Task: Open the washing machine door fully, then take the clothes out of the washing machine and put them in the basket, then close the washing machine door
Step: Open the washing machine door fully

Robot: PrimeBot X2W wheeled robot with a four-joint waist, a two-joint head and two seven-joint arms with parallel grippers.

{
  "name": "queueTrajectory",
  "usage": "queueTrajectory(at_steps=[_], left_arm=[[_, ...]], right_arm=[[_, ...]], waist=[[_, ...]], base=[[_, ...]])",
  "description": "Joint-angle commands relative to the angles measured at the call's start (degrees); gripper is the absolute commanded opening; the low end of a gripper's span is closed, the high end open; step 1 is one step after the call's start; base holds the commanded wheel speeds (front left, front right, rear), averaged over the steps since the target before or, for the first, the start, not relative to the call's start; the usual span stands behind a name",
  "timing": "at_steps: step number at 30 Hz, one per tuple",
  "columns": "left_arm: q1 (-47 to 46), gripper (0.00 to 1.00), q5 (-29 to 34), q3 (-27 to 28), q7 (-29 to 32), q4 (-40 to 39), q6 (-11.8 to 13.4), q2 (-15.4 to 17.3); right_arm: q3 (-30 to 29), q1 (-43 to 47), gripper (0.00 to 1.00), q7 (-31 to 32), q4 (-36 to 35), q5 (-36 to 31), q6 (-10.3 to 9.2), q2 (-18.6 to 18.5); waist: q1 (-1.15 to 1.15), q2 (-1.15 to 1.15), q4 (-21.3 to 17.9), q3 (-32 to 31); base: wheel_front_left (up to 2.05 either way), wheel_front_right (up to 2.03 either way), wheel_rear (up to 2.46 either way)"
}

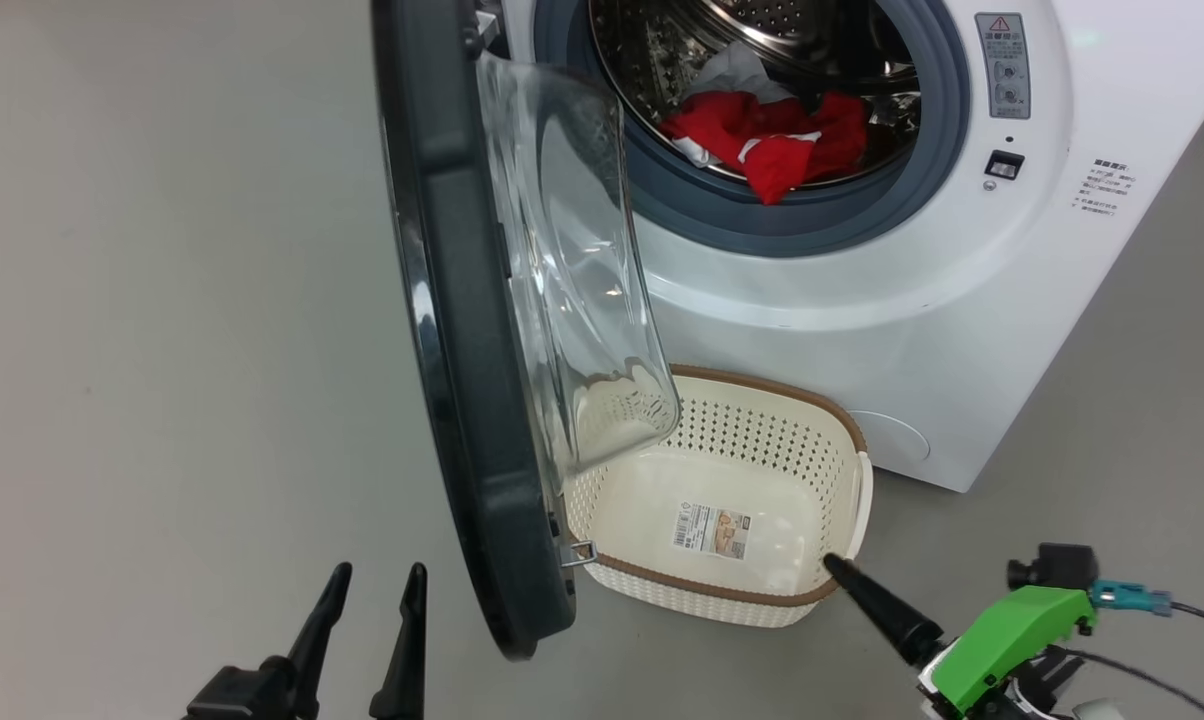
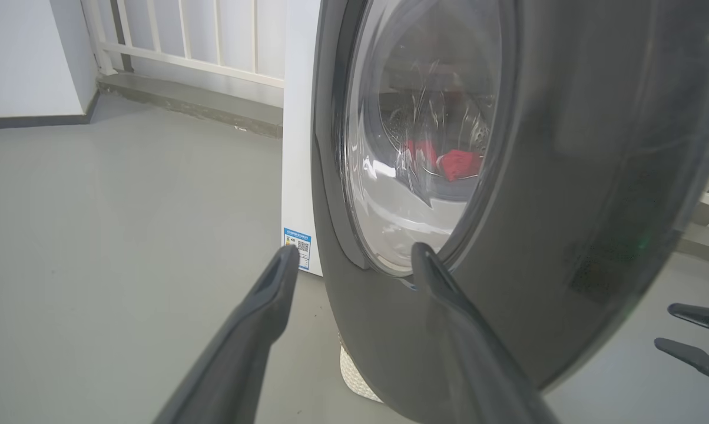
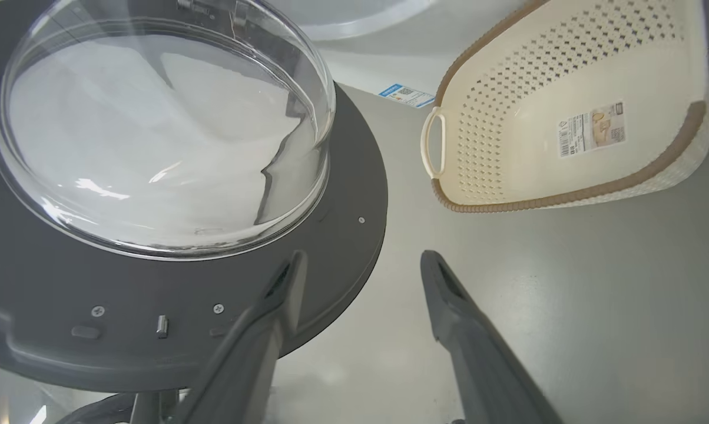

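Though washing machine door (image 1: 452,300) is swung wide, clothes (image 1: 762,135) unremoved behind it, basket (image 1: 762,384) beside it unfilled; left gripper (image 1: 380,572), right gripper (image 3: 360,259) spread, empty.

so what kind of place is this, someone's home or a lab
Probably a laundry area, perhaps a balcony or utility space, though it could be a test setup. A white front-loading washing machine stands on a bare grey floor with a basket before it, and a white railing stands beyond.
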Motion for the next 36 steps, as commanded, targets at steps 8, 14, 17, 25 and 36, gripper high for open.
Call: queueTrajectory(at_steps=[8,14,17,25,36], left_arm=[[-0.9,1.0,0.62,2.14,-0.54,-1.11,-0.31,0.57],[-0.63,1.0,0.8,2.11,-0.54,-0.9,-0.46,0.57],[-0.56,1.0,0.91,2.12,-0.54,-0.87,-0.5,0.57],[-0.25,1.0,1.26,2.3,-0.54,-1.03,-0.53,0.57],[-0.46,1.0,1.4,2.24,-0.54,-1.2,-0.63,0.57]], right_arm=[[9.39,-0.52,1.0,-16.24,-1.24,-9.65,0.44,-5.35],[18.28,-1.7,1.0,-28.02,2.0,-15.18,0.44,-8.95],[20.11,-2.82,1.0,-30.33,3.73,-17.97,0.44,-9.97],[7.32,-0.2,1.0,-30.66,0.34,-36.34,0.44,-6.89],[-7.79,6.94,1.0,-30.67,-9.68,-56.91,0.44,-0.21]], waist=[[0.0,0.0,-0.44,-0.03],[0.0,0.0,-0.47,-0.43],[0.0,0.0,-0.49,-0.45],[0.0,0.0,-0.68,-0.6],[0.0,0.0,-0.44,-0.37]], base=[[0.0,0.0,0.0],[0.0,0.0,0.0],[0.0,0.0,0.0],[0.0,0.0,0.0],[0.0,0.0,0.0]])
